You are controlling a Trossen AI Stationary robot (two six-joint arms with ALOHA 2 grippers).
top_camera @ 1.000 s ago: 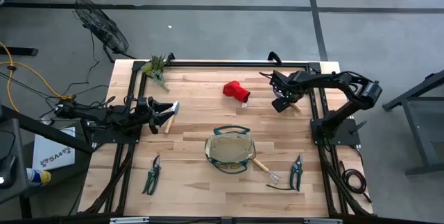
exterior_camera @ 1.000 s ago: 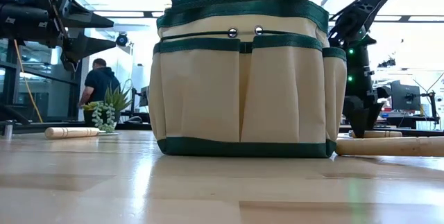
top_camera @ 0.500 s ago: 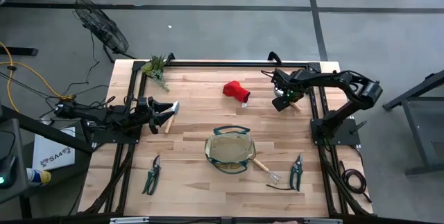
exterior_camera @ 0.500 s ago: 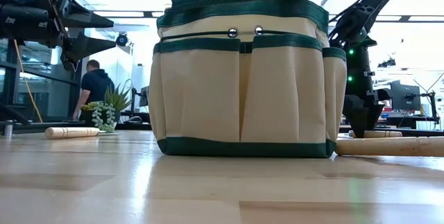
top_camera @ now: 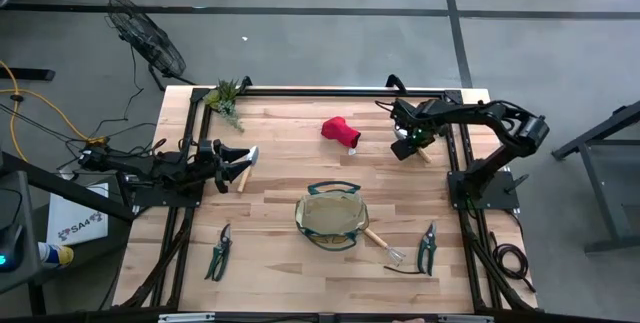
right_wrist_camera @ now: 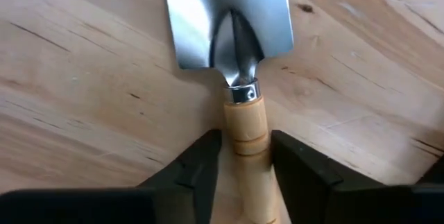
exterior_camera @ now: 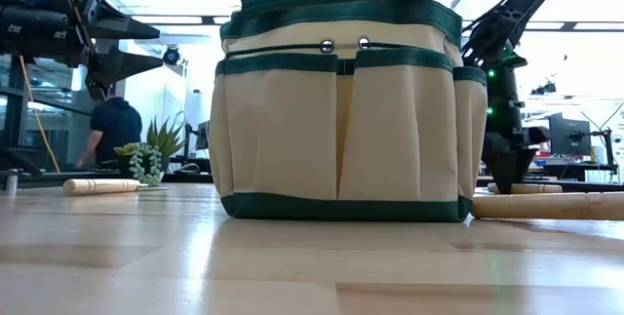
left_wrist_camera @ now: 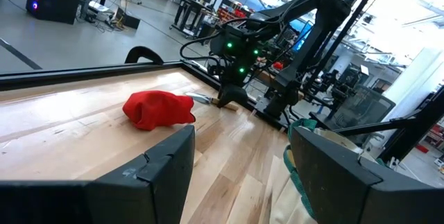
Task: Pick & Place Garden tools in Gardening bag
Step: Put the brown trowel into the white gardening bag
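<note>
1. Wooden handle of the trowel [right_wrist_camera: 244,130] sits between the right gripper [right_wrist_camera: 244,165] fingers, which bracket it closely; whether they pinch yet I cannot tell.
2. It lies flat at the table's [top_camera: 290,153] far right, well apart from the bag [top_camera: 331,220].
3. Likely stiff, blade-heavy, smooth: grip near the ferrule.
4. Left gripper [left_wrist_camera: 239,175] waits at the left edge, spread, empty.

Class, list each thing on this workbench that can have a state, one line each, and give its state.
Tan canvas gardening bag with green trim: upright, mouth open.
Silver trowel with wooden handle: flat on the table, handle between the right gripper's fingers.
Right gripper: down at the table, fingers beside the handle.
Left gripper: open, empty.
Red glove: lying crumpled.
Left-side green-handled pruner: lying flat.
</note>
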